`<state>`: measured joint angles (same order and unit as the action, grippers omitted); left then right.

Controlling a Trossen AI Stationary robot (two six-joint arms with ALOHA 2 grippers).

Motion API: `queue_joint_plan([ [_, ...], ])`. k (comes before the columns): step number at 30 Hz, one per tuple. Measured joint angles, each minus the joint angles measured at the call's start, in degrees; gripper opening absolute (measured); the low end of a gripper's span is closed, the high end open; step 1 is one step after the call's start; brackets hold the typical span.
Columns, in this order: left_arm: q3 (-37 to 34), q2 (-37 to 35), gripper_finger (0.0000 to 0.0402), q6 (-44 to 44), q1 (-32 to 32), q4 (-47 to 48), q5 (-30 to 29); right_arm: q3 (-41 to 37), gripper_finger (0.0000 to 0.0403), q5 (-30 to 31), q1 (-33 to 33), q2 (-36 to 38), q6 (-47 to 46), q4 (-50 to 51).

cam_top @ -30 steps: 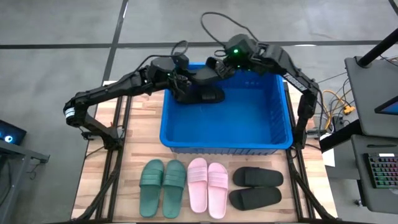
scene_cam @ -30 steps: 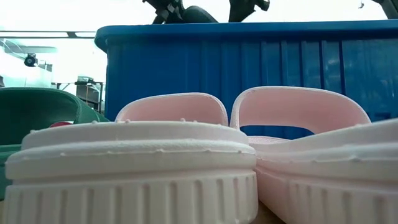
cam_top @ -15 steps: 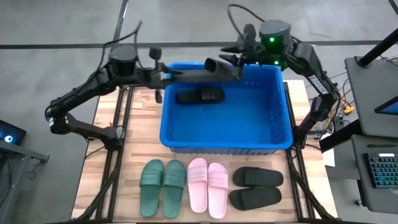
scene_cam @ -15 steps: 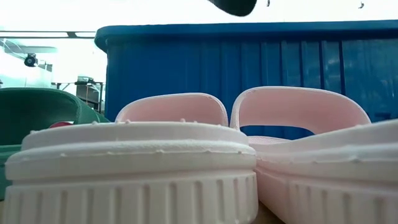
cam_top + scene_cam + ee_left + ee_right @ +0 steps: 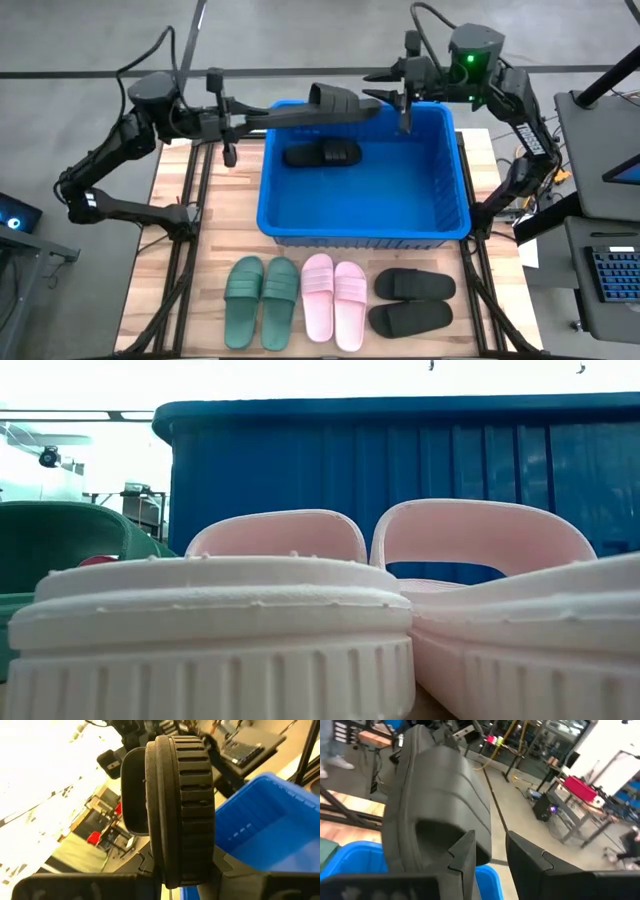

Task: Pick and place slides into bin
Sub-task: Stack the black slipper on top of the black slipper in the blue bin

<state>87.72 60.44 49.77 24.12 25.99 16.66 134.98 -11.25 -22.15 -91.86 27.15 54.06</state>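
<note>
A black slide (image 5: 340, 100) (image 5: 290, 117) hangs tipped on its side above the far rim of the blue bin (image 5: 452, 170), with my left gripper shut on it from the left. My right gripper (image 5: 378, 95) stands at the slide's strap end (image 5: 420, 810), its fingers a little apart and bare floor showing between them. A second black slide (image 5: 322, 155) lies flat on the bin's floor near its far wall. A green pair (image 5: 262, 300), a pink pair (image 5: 334, 300) and a black pair (image 5: 410, 302) lie soles down on the table in front of the bin. My left gripper pinches the sole's end farthest from the strap (image 5: 182, 865) between its two fingers. It reaches in level from the table's left, along the slide. The slide sticks out past the fingers on its side edge, lifted clear of the bin. Whether my right gripper touches the slide I cannot tell: one finger (image 5: 465, 852) overlaps the strap's edge.
The bin (image 5: 400, 470) fills the middle of the wooden table. In the low view the pink slides (image 5: 230, 630) block most of the sight. A desk with a keyboard (image 5: 610, 270) stands off the table's right side.
Both grippers have risen higher with the black slide between them. My left gripper has drawn back toward the table's left edge and my right toward the far right, both rolling. The slide has come up higher and tipped onto its side.
</note>
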Motion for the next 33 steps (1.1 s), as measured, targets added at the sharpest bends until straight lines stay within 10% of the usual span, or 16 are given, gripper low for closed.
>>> queue_joint_plan([
  [33, 0.00, 2.08, 0.0057, -3.05, 0.02, -1.89, 2.24, 0.00, 0.0088, -10.23, -0.04, -1.94, 4.41, 0.56],
])
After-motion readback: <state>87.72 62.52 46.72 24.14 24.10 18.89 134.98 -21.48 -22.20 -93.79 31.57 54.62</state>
